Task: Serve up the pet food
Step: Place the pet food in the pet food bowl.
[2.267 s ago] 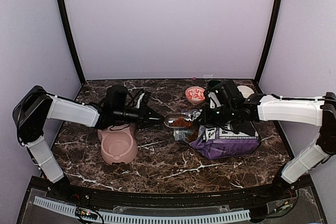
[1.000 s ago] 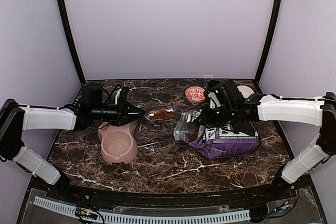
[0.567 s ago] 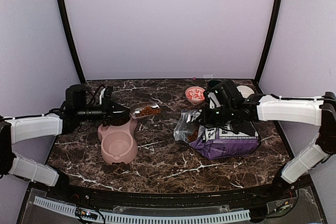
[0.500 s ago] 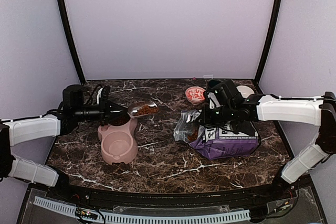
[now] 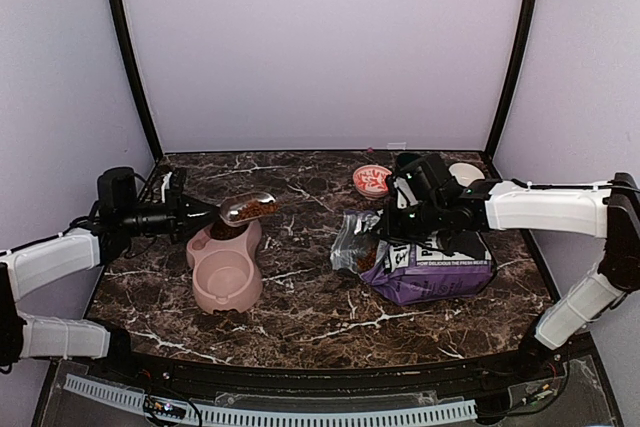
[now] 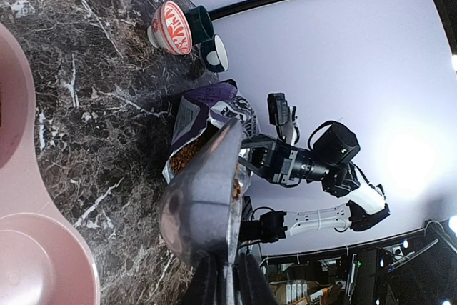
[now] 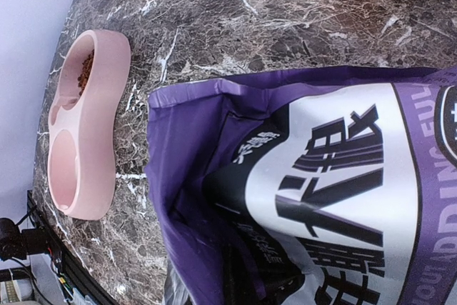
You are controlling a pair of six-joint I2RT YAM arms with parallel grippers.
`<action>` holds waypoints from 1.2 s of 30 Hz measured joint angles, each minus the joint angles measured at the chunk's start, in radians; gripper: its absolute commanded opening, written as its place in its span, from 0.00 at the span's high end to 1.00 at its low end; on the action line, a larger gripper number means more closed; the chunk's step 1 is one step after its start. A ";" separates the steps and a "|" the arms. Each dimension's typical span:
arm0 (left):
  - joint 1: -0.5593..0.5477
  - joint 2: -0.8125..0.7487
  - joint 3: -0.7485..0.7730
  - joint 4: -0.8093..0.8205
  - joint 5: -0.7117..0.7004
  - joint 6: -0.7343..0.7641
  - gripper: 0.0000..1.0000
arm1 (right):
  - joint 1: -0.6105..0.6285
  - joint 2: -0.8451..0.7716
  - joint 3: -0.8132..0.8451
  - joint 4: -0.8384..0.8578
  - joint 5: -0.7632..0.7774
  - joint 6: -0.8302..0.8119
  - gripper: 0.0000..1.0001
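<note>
My left gripper (image 5: 196,215) is shut on the handle of a metal scoop (image 5: 247,209) loaded with pet food (image 5: 254,208). The scoop hangs level just above the far compartment of the pink double bowl (image 5: 226,281). That compartment holds a little kibble (image 7: 86,69); the near one is bare. In the left wrist view the scoop (image 6: 203,191) rises from between my fingers (image 6: 207,285). My right gripper (image 5: 395,228) is shut on the open edge of the purple-and-white bag (image 5: 432,265), its fingers buried in the bag's fold (image 7: 246,276). More kibble shows in the bag's mouth (image 6: 187,155).
A red-and-white patterned bowl (image 5: 371,180) stands at the back, with dark cups (image 6: 207,37) and a white dish (image 5: 466,173) beside it. Lilac walls with black posts close in the dark marble table (image 5: 320,312) on three sides.
My left arm has drawn the loaded scoop leftward from the bag's mouth to above the pink bowl. The right arm and the bag have stayed put.
</note>
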 measured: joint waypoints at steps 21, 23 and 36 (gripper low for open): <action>0.177 -0.126 -0.041 -0.209 0.076 0.105 1.00 | 0.000 0.021 0.006 0.000 -0.011 0.000 1.00; 0.184 -0.132 -0.046 -0.228 0.080 0.113 1.00 | 0.000 0.023 0.006 0.000 -0.011 0.000 1.00; 0.266 -0.225 -0.067 -0.369 0.085 0.176 1.00 | 0.000 0.027 0.007 0.000 -0.015 0.000 1.00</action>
